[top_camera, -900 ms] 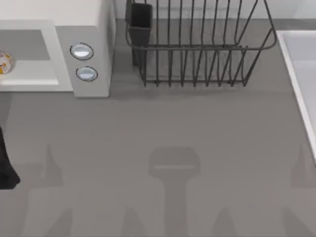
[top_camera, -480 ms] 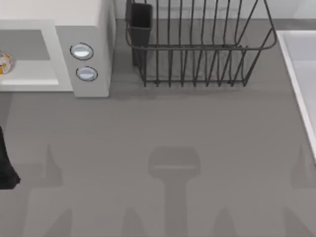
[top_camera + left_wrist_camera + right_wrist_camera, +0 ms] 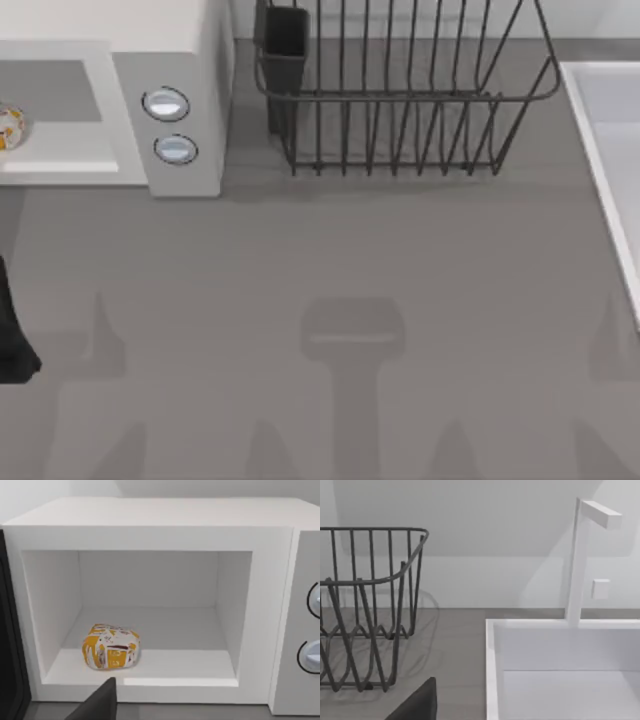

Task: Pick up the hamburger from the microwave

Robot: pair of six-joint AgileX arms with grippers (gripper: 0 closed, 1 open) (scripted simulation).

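Nothing has shifted across the last second: the top view reads the same now as it did a moment ago, with the hamburger sitting in the same spot at the left edge of that view, inside the microwave cavity. We take that to mean the approach has not really begun, so the whole task is ahead of us.

From the left wrist view we look straight into the open cavity. The hamburger rests on the cavity floor, toward one side wall and close to the front lip, with bare floor all around it and nothing touching it. The microwave door appears swung fully aside, its dark edge showing beside the opening, and the two knobs sit on the front panel, well apart from the food.

Our left arm waits at the left edge of the desk, in front of the microwave; a dark piece of it shows low in its wrist view, but we cannot tell how its fingers are set. Our right arm is parked on the right, its camera facing the dish rack and the sink.

Next, we judge, the left arm must reach forward into the cavity, low enough to clear the top edge.
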